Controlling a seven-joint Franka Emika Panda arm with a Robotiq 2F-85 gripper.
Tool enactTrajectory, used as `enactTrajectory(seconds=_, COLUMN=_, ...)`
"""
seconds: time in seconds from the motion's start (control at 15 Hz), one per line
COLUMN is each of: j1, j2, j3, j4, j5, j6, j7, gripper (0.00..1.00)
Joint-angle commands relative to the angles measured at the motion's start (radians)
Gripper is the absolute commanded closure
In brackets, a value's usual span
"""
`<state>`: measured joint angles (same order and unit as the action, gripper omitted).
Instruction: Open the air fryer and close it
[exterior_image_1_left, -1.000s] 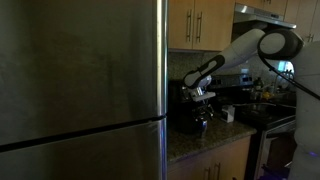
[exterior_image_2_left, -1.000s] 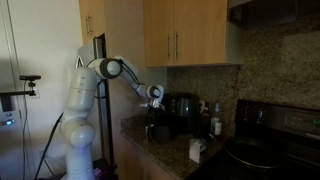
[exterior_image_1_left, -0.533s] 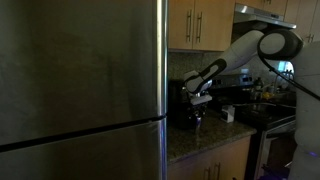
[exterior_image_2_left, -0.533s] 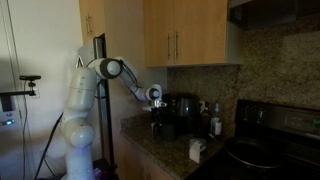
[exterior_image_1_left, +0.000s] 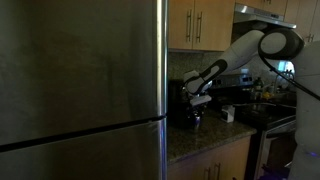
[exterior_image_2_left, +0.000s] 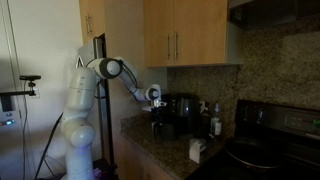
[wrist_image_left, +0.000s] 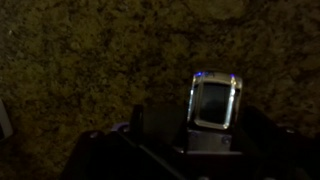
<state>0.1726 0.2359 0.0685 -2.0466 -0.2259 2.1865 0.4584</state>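
One relation governs your next move. Reading an exterior view from the left, the tall brushed-steel fridge (exterior_image_1_left: 80, 80) comes first. Just past its edge is the small upright glossy black air fryer (exterior_image_1_left: 178, 103), on the speckled granite worktop (exterior_image_1_left: 205, 140). Your tool (exterior_image_1_left: 199, 110) is close on the fryer's right. From the opposite side the order flips: the tool (exterior_image_2_left: 155, 110) sits left, and the air fryer (exterior_image_2_left: 178, 112) is just beside it on the right. A small white box (exterior_image_2_left: 197, 150) and a black stove (exterior_image_2_left: 270, 150) lie further right, well apart.

The fryer's body stands upright, so I judge its drawer would travel level, towards the tool's side. Whether it is open or closed is too dark to tell.

In the wrist view the fryer's shiny handle stands between the open fingers, over the granite. The tool is released, but you cannot tell from these pictures whether it is touching the fryer.
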Motion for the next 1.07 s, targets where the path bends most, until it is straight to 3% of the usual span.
enactTrajectory(seconds=0.0, j1=0.017, j2=-0.001, j3=-0.025, j4=-0.02, j5=-0.081, j6=0.143, j7=0.092, gripper=0.0)
enactTrajectory(seconds=0.53, j1=0.055, j2=0.036, j3=-0.108, j4=-0.047, j5=-0.35, j6=0.583, j7=0.302, gripper=0.0)
enactTrajectory(seconds=0.73, j1=0.065, j2=0.053, j3=-0.145, j4=-0.044, j5=-0.437, j6=0.668, j7=0.416, gripper=0.0)
enactTrajectory(seconds=1.0, j1=0.147, j2=0.06, j3=-0.264, j4=-0.017, j5=-0.641, j6=0.694, j7=0.733, gripper=0.0)
